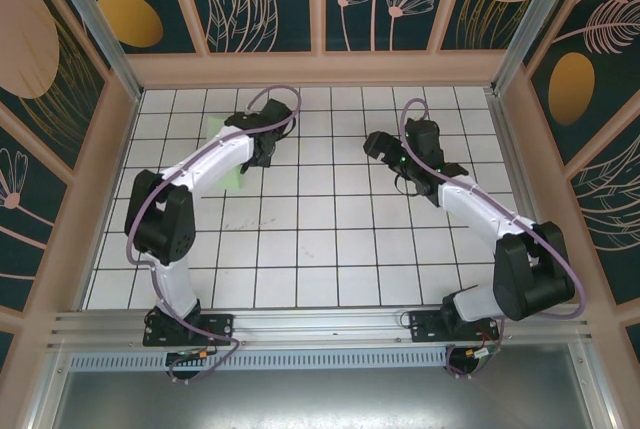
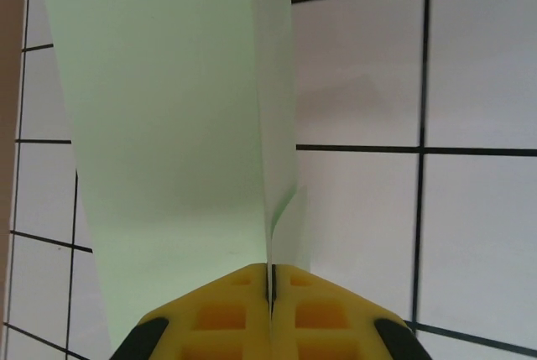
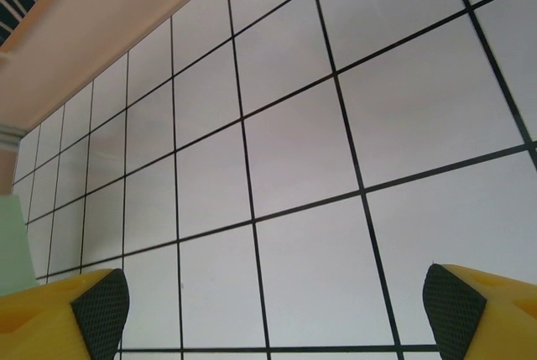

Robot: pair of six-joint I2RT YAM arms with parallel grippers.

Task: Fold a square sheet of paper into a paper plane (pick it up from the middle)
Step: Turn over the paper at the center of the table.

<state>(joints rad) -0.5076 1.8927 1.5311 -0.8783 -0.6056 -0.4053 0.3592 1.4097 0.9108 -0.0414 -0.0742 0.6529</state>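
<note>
Square sheet of paper (image 2: 168, 125) runs lengthwise straight ahead from our left fingers (image 2: 252, 301), clenched on its near end, while our right fingers (image 1: 376, 145) gape empty, well apart.

The left arm (image 1: 195, 174) is reached forward and to the right from its base, with the elbow raised at the left and the wrist turned inward. The left gripper (image 2: 270, 280) is pressed shut. Its yellow fingers (image 2: 222, 314) are met along a single seam, and paper (image 2: 168, 125) is pinched between them. The right arm (image 1: 480, 214) is stretched forward and to the left from its base, with the elbow bent at the right. The right gripper (image 3: 277, 301) is held wide apart, and its dark-padded fingers (image 3: 96, 310) are seen at the two lower corners of the right wrist view.
</note>
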